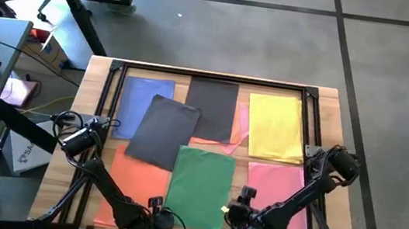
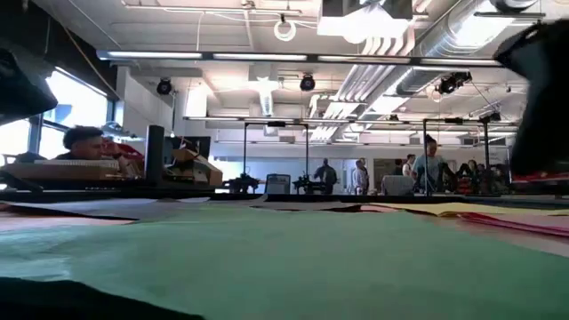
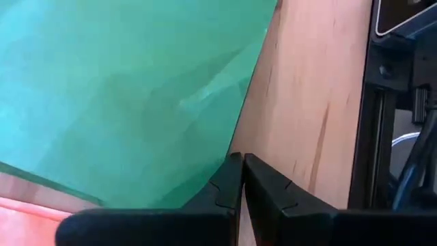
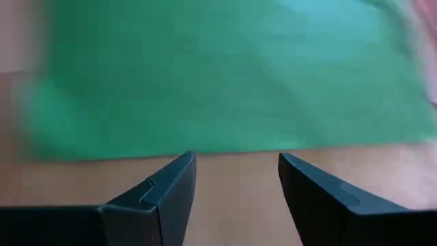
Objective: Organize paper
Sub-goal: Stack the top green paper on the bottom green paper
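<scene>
Green sheet (image 1: 201, 186) lies long axis near-to-far; right gripper (image 4: 235, 179) spread wide just off its right edge, left gripper (image 3: 242, 179) pinched closed at its corner.

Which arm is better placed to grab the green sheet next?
Probably right. Its end effector is open and faces the green sheet's right edge; the left end effector sits shut at a corner.
</scene>
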You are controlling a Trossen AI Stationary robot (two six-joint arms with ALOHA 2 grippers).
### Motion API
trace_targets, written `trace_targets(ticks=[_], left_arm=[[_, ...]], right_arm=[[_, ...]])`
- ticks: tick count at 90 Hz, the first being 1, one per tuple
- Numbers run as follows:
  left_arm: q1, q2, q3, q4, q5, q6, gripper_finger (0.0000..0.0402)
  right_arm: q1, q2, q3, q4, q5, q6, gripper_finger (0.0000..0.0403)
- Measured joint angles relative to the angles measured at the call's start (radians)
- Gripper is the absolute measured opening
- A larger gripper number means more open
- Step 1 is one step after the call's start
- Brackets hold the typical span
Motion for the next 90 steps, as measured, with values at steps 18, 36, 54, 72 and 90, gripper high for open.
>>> trace_targets(ticks=[18, 36, 54, 72, 90], left_arm=[[-0.014, -0.016, 0.000, -0.015, 0.005, -0.031, 0.0000], [-0.041, -0.054, 0.000, -0.099, -0.020, -0.108, 0.0000], [-0.042, -0.057, 0.000, -0.137, -0.022, -0.137, 0.0000], [-0.042, -0.057, 0.000, -0.170, -0.017, -0.171, 0.0000], [-0.047, -0.093, 0.001, -0.224, -0.006, -0.244, 0.0000]], right_arm=[[0.020, 0.016, -0.034, 0.389, -0.148, -0.145, 0.0168], [0.004, 0.062, -0.063, 0.511, -0.216, -0.157, 0.0105], [-0.013, 0.104, -0.064, 0.528, -0.320, -0.166, 0.0039], [-0.017, 0.112, -0.063, 0.475, -0.271, -0.165, 0.0004], [-0.017, 0.106, -0.063, 0.431, -0.215, -0.164, 0.0001]])
